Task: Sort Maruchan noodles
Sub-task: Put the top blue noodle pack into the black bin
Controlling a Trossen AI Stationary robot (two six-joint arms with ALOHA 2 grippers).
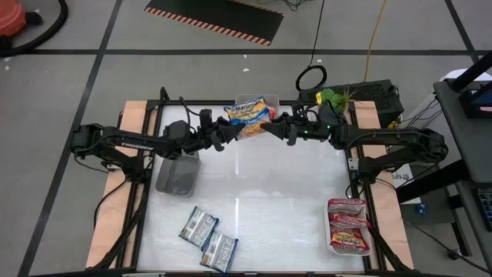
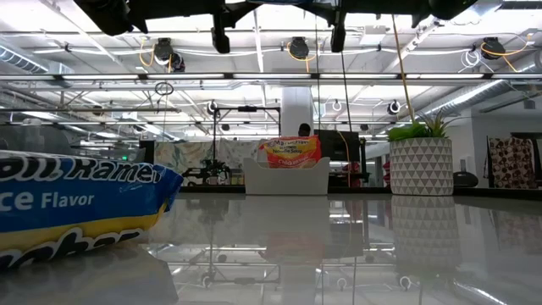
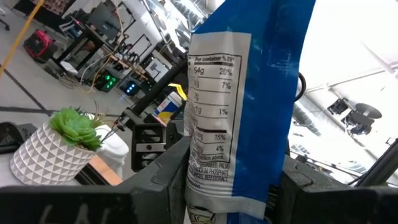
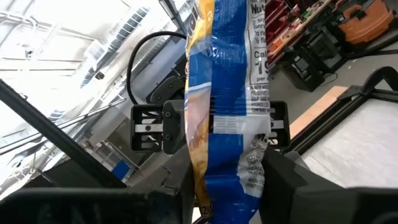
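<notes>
Looming large at the low view's near left edge, a blue ramen packet (image 2: pixel 68 207) is lying on the table (image 1: pixel 261 192). Above the far middle, the left gripper (image 1: pixel 237 132) and right gripper (image 1: pixel 270 128) are both pinching one blue packet (image 1: pixel 252 131) held in the air between them. Behind it, orange packets (image 1: pixel 250 108) are standing in a white tray (image 2: pixel 286 179); red packets (image 1: pixel 347 223) are filling another tray near the right corner
</notes>
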